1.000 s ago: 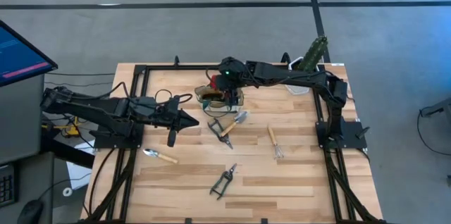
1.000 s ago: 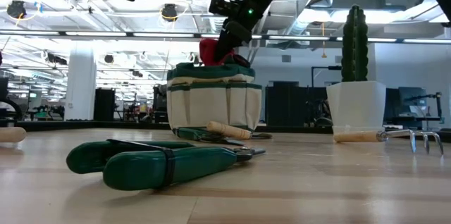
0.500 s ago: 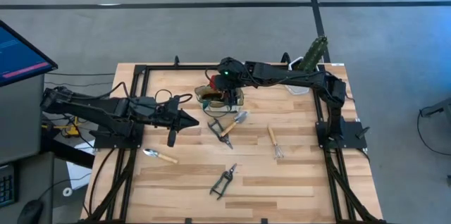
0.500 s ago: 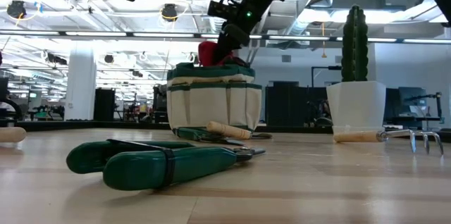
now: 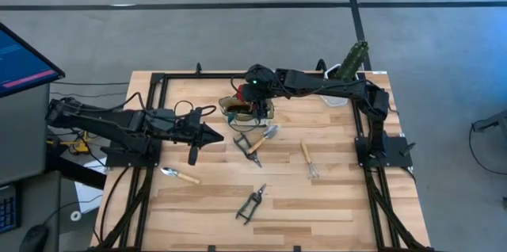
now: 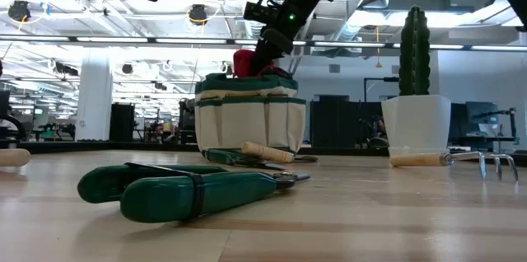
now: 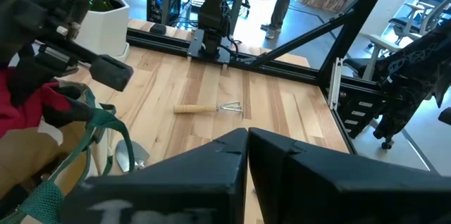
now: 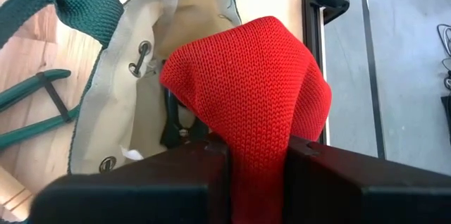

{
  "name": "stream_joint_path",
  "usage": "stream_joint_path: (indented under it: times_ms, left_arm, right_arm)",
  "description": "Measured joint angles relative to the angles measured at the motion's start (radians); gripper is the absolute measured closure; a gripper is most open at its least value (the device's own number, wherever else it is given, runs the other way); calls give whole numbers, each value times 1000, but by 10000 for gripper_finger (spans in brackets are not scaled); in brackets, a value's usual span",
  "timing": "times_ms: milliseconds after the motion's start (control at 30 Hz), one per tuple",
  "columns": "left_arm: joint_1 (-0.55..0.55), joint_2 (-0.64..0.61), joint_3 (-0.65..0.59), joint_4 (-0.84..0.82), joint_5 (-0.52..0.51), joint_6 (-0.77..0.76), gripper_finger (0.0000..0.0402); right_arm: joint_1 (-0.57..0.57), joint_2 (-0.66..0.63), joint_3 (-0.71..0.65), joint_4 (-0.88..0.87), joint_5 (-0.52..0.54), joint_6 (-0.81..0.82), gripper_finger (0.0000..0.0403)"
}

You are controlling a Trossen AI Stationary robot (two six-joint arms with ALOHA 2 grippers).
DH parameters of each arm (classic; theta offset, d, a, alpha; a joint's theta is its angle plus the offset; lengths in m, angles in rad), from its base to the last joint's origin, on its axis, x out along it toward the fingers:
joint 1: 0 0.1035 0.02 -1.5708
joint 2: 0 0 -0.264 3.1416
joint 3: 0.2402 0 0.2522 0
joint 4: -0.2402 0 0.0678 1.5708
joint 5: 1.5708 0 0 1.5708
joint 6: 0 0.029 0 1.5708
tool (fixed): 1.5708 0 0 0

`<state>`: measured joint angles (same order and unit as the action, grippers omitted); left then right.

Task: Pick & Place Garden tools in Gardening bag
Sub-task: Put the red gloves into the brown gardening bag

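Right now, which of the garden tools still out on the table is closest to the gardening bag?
The wooden-handled trowel, lying crossed with a green-handled tool just in front of the gardening bag. The small rake, the shears and the little spade lie farther off.

Knit, canvas and pale wood before you

You see a red knitted glove, cream cloth gardening bag, smooth wood-plank table.

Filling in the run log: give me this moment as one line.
right end effector: shut on red knitted fabric item, above cream fabric tote with green trim | left end effector: shut, waiting left of tote
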<state>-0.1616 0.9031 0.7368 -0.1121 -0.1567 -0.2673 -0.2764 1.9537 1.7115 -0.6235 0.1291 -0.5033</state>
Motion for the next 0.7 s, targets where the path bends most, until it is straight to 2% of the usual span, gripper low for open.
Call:
stream_joint_path:
  times_ms: [467, 700]
  left_arm:
    - [0, 0, 0, 0, 0, 0, 400]
    - [0, 0, 0, 0, 0, 0, 400]
  right_arm:
    - [0, 0, 0, -1, -1, 38, 320]
    - [15, 0, 0, 3, 0, 24, 275]
